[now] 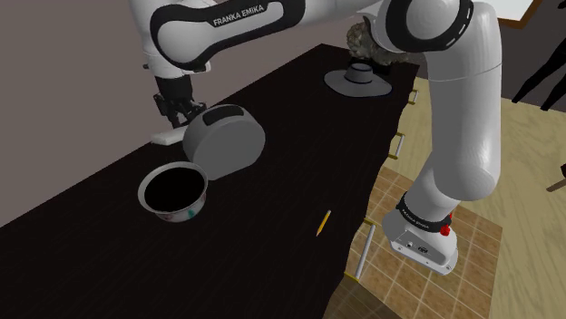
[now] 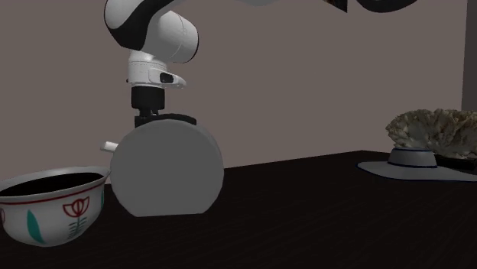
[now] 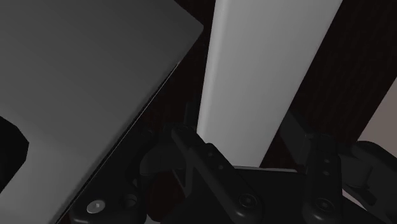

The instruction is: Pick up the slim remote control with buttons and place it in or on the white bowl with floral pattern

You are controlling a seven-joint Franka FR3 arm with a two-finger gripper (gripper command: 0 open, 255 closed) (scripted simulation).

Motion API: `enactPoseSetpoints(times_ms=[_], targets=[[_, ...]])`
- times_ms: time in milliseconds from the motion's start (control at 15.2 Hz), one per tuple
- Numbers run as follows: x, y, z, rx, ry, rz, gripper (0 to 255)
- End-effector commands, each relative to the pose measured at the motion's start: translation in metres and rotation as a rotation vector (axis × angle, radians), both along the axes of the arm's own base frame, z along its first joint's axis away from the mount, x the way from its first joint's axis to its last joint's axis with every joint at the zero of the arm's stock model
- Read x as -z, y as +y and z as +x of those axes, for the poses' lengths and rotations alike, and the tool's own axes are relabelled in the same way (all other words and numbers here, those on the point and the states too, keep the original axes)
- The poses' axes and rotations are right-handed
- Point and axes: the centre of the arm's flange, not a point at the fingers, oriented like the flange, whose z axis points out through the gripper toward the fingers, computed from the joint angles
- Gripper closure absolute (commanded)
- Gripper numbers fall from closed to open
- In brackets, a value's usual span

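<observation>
Grasp stage; nothing delivered yet. The tool (image 1: 178,111), low at the shoulder view's upper left, stands open astride the slim white remote (image 3: 261,76), which lies on the dark counter (image 1: 299,136). Closing, lifting and transfer to the floral bowl (image 1: 186,214) remain.

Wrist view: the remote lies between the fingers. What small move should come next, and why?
Probably close the gripper on the remote. Its fingers stand open on either side of the pale slab, apparently not touching it, so nothing is held yet for carrying to the bowl.

remote (image 1: 169,138) partly hidden behind grey disc (image 1: 224,139)
</observation>
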Motion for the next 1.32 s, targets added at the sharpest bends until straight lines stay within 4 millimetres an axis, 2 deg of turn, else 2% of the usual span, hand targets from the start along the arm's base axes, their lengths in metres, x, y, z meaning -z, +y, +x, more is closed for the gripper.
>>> enactPoseSetpoints(times_ms=[0,858,1254], targets=[[-0.011,-0.001,-0.001,0.0,0.0,0.0,255],[-0.078,-0.001,-0.001,0.0,0.0,0.0,255],[-0.08,0.052,-0.06,0.0,0.0,0.0,255]])
